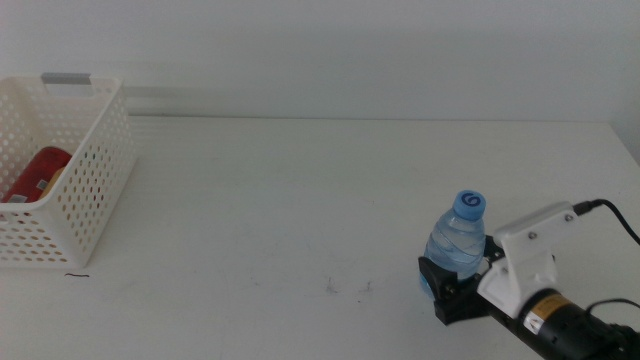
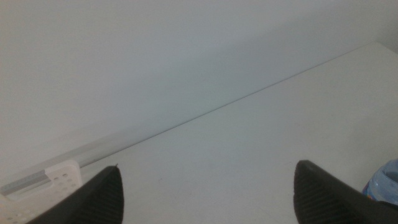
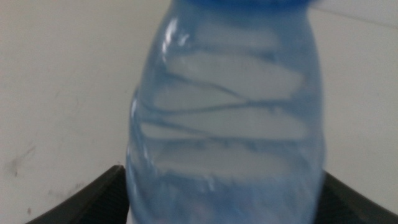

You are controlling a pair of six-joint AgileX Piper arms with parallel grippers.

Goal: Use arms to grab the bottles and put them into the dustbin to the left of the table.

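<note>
A clear water bottle with a blue cap (image 1: pixel 462 235) stands upright at the table's (image 1: pixel 300 200) front right. My right gripper (image 1: pixel 450 275) comes in from the right and is shut on the bottle's lower body. In the right wrist view the bottle (image 3: pixel 224 112) fills the frame, a dark jaw pressed to each side of it at the right gripper (image 3: pixel 224 193). The white perforated dustbin (image 1: pixel 95 180) sits at the far left with a red can (image 1: pixel 38 172) lying inside. My left gripper (image 2: pixel 208 193) is open and holds nothing; it is out of the middle view.
The left wrist view looks across bare tabletop to the wall, with a corner of the dustbin (image 2: pixel 62 177) on one side and the bottle's edge (image 2: pixel 387 180) on the other. Small dark marks (image 1: pixel 345 288) dot the table's front middle.
</note>
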